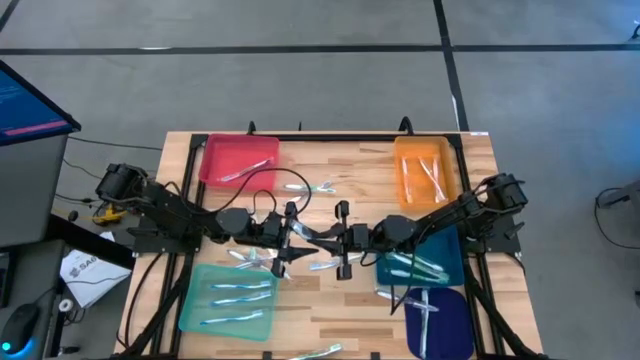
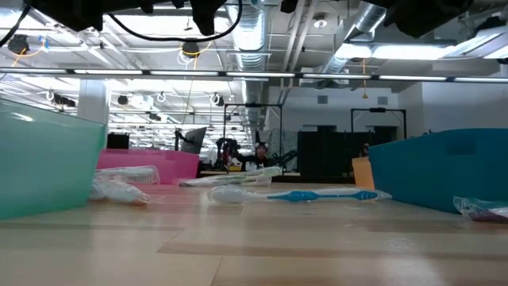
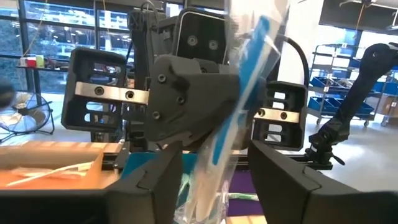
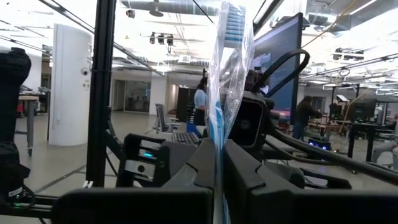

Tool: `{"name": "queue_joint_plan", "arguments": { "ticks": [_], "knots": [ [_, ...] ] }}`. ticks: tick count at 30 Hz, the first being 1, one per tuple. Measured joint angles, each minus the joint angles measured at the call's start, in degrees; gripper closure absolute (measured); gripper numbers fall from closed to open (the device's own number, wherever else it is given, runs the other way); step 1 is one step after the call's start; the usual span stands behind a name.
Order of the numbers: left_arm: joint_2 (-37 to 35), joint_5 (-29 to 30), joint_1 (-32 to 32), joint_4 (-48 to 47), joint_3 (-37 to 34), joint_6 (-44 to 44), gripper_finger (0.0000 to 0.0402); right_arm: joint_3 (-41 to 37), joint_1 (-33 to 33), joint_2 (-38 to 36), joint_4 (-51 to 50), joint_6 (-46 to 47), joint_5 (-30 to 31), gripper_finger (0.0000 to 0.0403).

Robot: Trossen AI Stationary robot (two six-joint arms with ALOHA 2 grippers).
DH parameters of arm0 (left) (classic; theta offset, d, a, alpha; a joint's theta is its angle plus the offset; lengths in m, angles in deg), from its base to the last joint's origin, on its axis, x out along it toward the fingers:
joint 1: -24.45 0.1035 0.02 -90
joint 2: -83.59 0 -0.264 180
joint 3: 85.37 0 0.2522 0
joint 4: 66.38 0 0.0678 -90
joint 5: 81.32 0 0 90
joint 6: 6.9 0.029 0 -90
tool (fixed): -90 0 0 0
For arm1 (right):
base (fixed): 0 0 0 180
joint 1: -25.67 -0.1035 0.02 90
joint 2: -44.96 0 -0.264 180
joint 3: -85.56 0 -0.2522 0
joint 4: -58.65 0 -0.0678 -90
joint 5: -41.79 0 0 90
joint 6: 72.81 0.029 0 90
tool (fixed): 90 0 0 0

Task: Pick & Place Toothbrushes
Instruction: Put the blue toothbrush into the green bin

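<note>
Both arms meet above the table's middle. My right gripper (image 4: 219,168) (image 1: 338,238) is shut on a blue toothbrush (image 4: 227,62) in a clear wrapper. It stands nearly upright between the two grippers (image 3: 249,74). My left gripper (image 3: 214,168) (image 1: 292,236) faces it, open, with one finger on each side of the wrapper's lower end (image 3: 202,199). More toothbrushes lie loose on the wood (image 1: 310,187) (image 2: 317,195); others lie in the trays. My right gripper pinches the wrapped toothbrush about mid-length (image 4: 217,134) between its two fingers. The fingers come nearly level from the table's right side and lie across it. The toothbrush stands a little tilted, clear of the table. I cannot tell whether my left gripper's fingers touch the wrapper.
A red tray (image 1: 238,160) and an orange tray (image 1: 427,170) stand at the far side. A light teal tray (image 1: 228,297), a blue tray (image 1: 425,262) and a dark blue tray (image 1: 437,320) stand nearer. Black cables loop over the left arm (image 1: 262,205).
</note>
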Motion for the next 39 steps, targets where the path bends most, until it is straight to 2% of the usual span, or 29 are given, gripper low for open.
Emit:
{"name": "queue_joint_plan", "arguments": {
  "ticks": [5,10,14,19,25,28,33,39],
  "knots": [
    [0.0,0.0,1.1,-0.3,0.0,-2.5,0.0286,0.0,0.0,0.0,0.0,0.0,0.0,0.0399],
    [-0.1,-3.8,3.1,-1.7,0.0,-4.4,0.0378,0.0,0.1,0.0,-0.4,0.5,0.6,0.0392],
    [-0.1,-4.5,2.9,-2.2,0.0,-5.8,0.0382,0.0,0.1,0.0,-0.6,0.6,0.6,0.0348],
    [-1.4,-4.1,2.2,-6.2,0.0,-6.4,0.0382,0.0,-0.5,-0.9,-1.3,3.3,0.3,0.0272],
    [-9.5,-0.5,0.7,-21.7,-0.1,-6.8,0.0382,0.0,-3.0,-3.4,-2.1,3.9,0.3,0.0169],
    [-15.5,0.1,-0.8,-29.7,-0.1,-6.4,0.0382,0.0,-4.4,-5.7,-5.0,3.9,0.2,0.0134],
    [-23.4,7.4,-6.0,-55.5,4.2,-11.9,0.0382,0.0,-5.9,-10.7,-13.9,3.9,0.5,0.0118],
    [-22.1,8.5,-14.1,-86.5,12.4,-24.7,0.0382,0.0,-7.1,-17.1,-25.9,4.0,0.5,0.0118]
  ]
}}
